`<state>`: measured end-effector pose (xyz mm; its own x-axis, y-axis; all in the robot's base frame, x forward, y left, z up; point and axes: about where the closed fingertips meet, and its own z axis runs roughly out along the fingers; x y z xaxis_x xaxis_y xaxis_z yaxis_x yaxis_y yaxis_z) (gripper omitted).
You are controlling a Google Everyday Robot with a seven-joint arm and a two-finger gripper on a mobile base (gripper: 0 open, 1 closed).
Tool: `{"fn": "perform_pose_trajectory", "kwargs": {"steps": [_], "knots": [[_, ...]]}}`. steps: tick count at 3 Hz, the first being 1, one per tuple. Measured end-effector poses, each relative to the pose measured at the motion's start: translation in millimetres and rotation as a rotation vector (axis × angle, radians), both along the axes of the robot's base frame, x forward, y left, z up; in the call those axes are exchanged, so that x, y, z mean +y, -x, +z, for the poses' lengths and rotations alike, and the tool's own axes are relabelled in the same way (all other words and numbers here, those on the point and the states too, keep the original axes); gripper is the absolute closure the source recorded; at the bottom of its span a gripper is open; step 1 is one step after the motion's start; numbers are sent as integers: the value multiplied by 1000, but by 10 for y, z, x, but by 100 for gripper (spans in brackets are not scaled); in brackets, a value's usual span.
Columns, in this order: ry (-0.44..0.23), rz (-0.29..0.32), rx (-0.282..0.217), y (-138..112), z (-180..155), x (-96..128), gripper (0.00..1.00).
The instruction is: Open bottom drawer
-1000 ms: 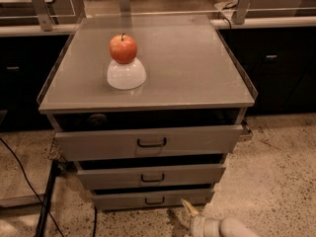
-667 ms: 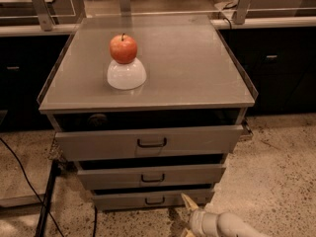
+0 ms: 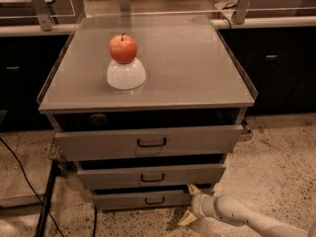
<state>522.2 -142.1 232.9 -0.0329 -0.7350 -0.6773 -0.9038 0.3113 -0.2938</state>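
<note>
I see the drawer cabinet (image 3: 163,63) in the middle of my view, and I place everything else against it. The bottom drawer (image 3: 123,201) is the lowest and narrowest of its three grey fronts, just above the floor (image 3: 276,167), with its small dark loop handle (image 3: 154,200) at the centre. Above it are the middle drawer (image 3: 113,177) and the wide top drawer (image 3: 98,144), each with a dark gap over its front. My gripper (image 3: 190,204) is low at the cabinet's front right corner, just beside the right end of the bottom drawer and well to the right of the handle. Its two yellowish fingers are spread wide with nothing between them. The upper fingertip (image 3: 193,188) points up toward the corner under the middle drawer, and I cannot tell whether it touches the metal. The pale arm (image 3: 237,215) runs off toward the lower right, away from the cabinet. Nothing covers the handle. On the cabinet's top, toward its left side, an apple (image 3: 123,48) rests on an upturned white bowl (image 3: 126,75). To the cabinet's left, a dark cable (image 3: 23,177) trails across the floor near a black bar (image 3: 47,201). Behind the cabinet runs a counter (image 3: 276,21) over dark cupboard doors (image 3: 276,68).
</note>
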Motion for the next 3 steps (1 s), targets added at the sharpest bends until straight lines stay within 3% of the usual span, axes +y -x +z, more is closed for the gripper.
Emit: {"fn": "perform_pose_trajectory", "kwargs": {"steps": [2,3], "knots": [[31,26,28,-86,-173,55,0],[64,34,78,-165,-368,49,0]]}}
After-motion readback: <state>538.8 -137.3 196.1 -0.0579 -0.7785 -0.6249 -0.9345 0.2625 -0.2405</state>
